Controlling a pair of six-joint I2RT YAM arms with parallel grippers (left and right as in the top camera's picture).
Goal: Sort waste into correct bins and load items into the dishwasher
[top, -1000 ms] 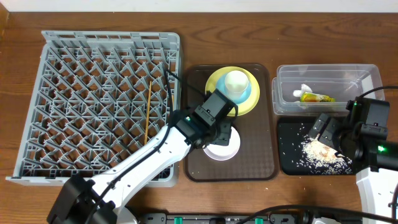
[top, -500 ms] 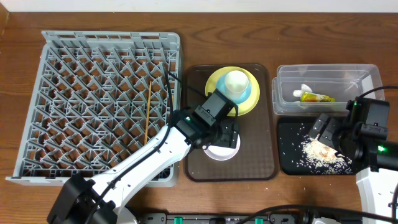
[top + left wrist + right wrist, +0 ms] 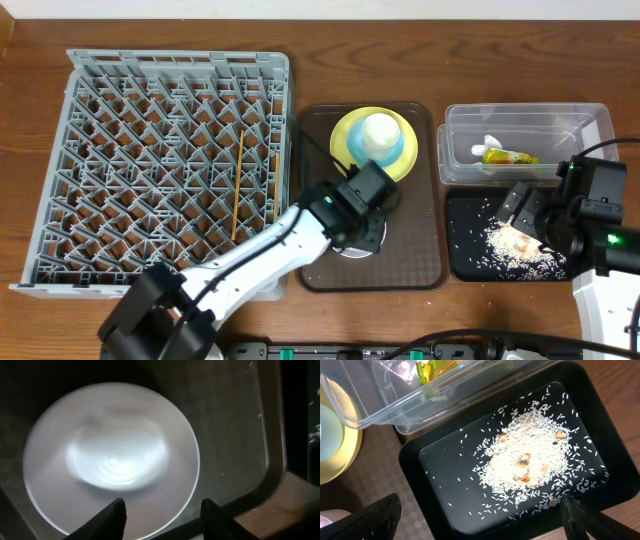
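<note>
Fingers of the left arm (image 3: 113, 522) stand apart over the white bowl (image 3: 110, 455), ready to grab it; right fingers (image 3: 370, 519) hang open.

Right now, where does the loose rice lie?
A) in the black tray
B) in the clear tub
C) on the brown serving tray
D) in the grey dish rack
A: the rice is spread over the floor of the black tray, while the clear tub beside it holds the yellow-green wrapper.
</note>
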